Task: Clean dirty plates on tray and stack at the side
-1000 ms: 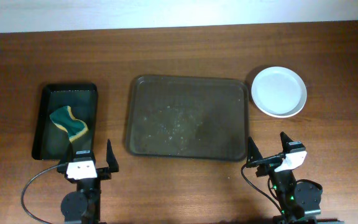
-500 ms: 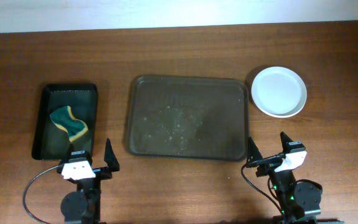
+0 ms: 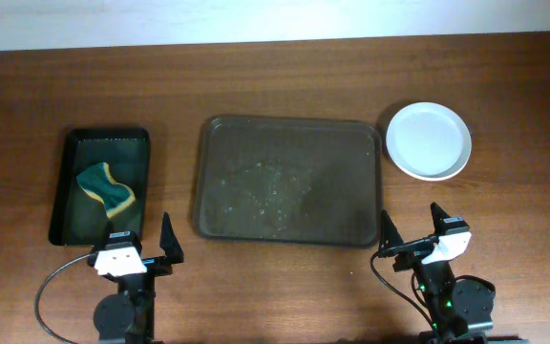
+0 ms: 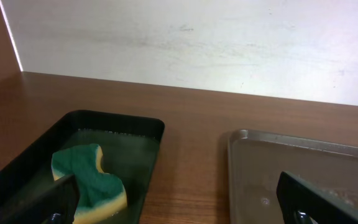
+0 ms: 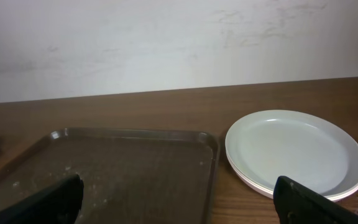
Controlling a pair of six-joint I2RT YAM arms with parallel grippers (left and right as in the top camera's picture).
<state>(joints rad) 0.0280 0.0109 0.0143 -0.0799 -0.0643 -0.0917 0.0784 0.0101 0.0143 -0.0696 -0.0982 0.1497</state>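
The dark brown tray lies in the middle of the table with no plate on it, only pale specks and smears. It also shows in the left wrist view and in the right wrist view. The white plates sit stacked on the table just right of the tray; the stack's layered rim shows in the right wrist view. My left gripper is open and empty near the front edge, below the black tray. My right gripper is open and empty near the front edge, below the tray's right corner.
A smaller black tray stands at the left and holds a green and yellow sponge, also seen in the left wrist view. A pale wall runs behind the table's far edge.
My left gripper has not moved. The right arm, tray and plates have not moved.
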